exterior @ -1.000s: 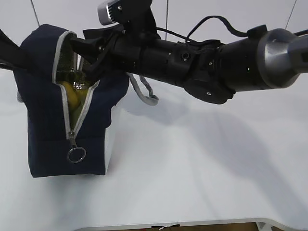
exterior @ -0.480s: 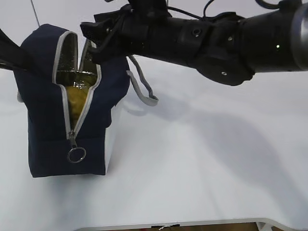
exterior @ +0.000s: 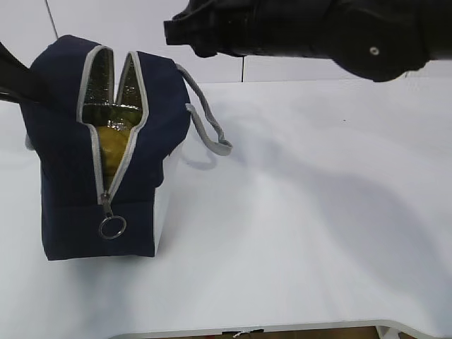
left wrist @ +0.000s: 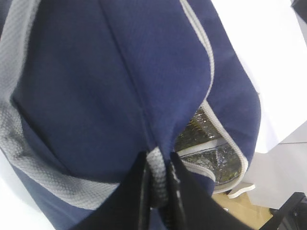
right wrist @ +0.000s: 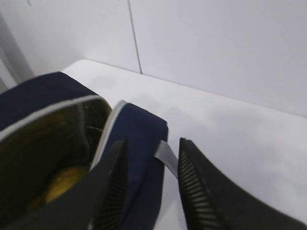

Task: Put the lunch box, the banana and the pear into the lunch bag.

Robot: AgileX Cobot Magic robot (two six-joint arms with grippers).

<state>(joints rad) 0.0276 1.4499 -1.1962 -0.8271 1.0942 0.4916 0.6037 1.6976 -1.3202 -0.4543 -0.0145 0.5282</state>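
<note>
The navy lunch bag (exterior: 63, 176) stands at the left with its zipper open at the top. Something dull yellow (exterior: 113, 141) lies inside; I cannot tell whether it is the banana or the pear. It also shows in the right wrist view as a yellow lump (right wrist: 62, 184). The lunch box is hidden. My left gripper (left wrist: 157, 160) is shut on the bag's grey webbing handle (left wrist: 156, 167) at the bag's left side. My right gripper (right wrist: 152, 141) hangs open above the bag's right wall, holding nothing; in the exterior view its tip (exterior: 180, 30) is above the bag.
The bag's other grey handle (exterior: 208, 131) droops onto the white table (exterior: 318, 212) to the right. The zipper's ring pull (exterior: 112, 227) hangs low on the bag's front. The table's front edge (exterior: 282, 328) runs along the bottom.
My right arm has lifted up and to the right, out of the bag's mouth, and is now above it. The bag and left gripper have stayed put.
</note>
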